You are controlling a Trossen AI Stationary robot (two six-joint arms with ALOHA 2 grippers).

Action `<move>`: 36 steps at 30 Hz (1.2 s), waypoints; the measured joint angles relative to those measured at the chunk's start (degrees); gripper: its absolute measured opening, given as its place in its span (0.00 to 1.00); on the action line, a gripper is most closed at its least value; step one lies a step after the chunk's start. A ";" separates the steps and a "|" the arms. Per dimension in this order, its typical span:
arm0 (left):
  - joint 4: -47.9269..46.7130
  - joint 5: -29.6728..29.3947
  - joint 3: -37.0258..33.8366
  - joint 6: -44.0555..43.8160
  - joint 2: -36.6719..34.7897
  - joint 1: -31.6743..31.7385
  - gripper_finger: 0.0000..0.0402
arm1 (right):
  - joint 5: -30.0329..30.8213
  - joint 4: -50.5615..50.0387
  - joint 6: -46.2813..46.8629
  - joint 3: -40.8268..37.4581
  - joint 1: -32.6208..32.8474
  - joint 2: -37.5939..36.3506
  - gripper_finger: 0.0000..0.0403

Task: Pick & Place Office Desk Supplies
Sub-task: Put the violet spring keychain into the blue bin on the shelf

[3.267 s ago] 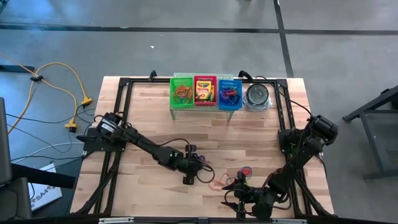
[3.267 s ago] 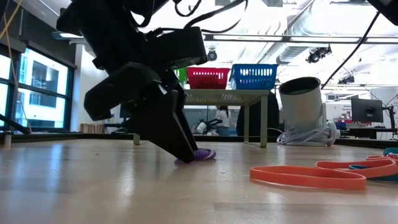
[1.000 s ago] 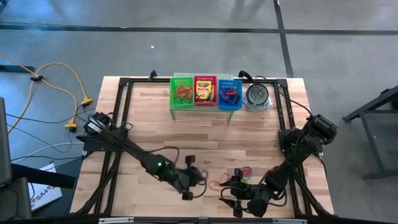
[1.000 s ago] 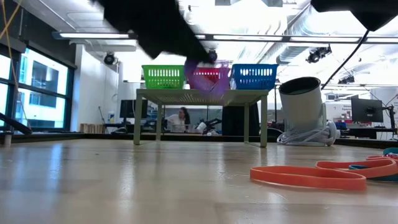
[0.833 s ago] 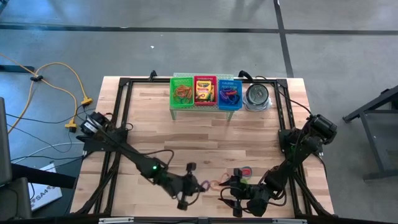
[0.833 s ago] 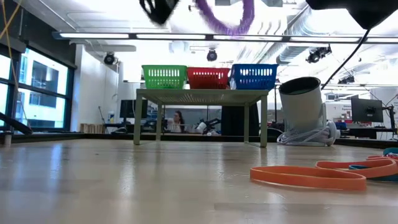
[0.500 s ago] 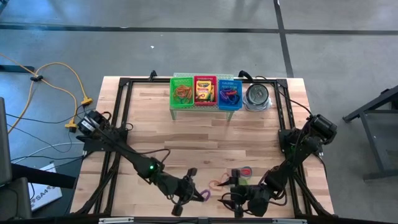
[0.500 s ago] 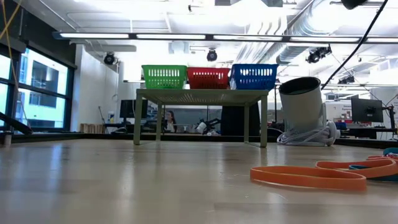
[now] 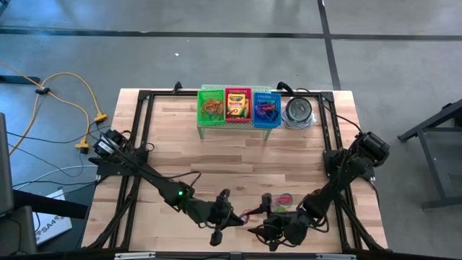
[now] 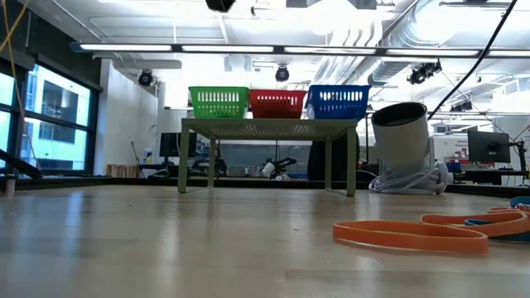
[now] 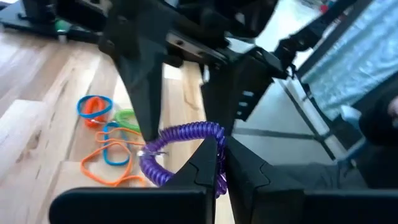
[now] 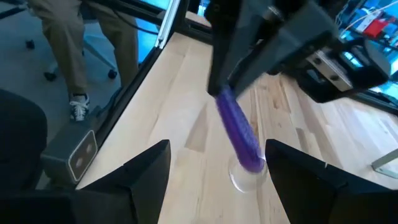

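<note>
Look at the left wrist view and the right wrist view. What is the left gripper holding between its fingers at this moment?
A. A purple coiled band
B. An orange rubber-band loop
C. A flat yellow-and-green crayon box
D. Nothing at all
A. The left gripper is shut on the purple coiled band, and the right wrist view shows the same band hanging from it in front of the open right gripper.
</note>
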 joint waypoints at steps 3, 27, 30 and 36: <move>0.86 -0.33 0.00 -2.32 0.12 0.42 0.02 | -2.99 -0.19 -0.01 0.00 -1.44 0.00 0.62; -0.16 0.07 -0.04 -2.05 1.79 1.67 0.02 | -2.52 0.24 4.42 -0.01 -1.21 0.00 0.61; 0.95 0.05 -0.04 -2.15 1.93 1.67 0.02 | -3.48 -0.27 4.39 -0.02 -1.54 0.00 0.55; 1.88 -0.15 -0.04 -2.23 1.94 2.05 0.02 | -6.92 -1.17 4.30 -0.02 -2.44 0.00 0.36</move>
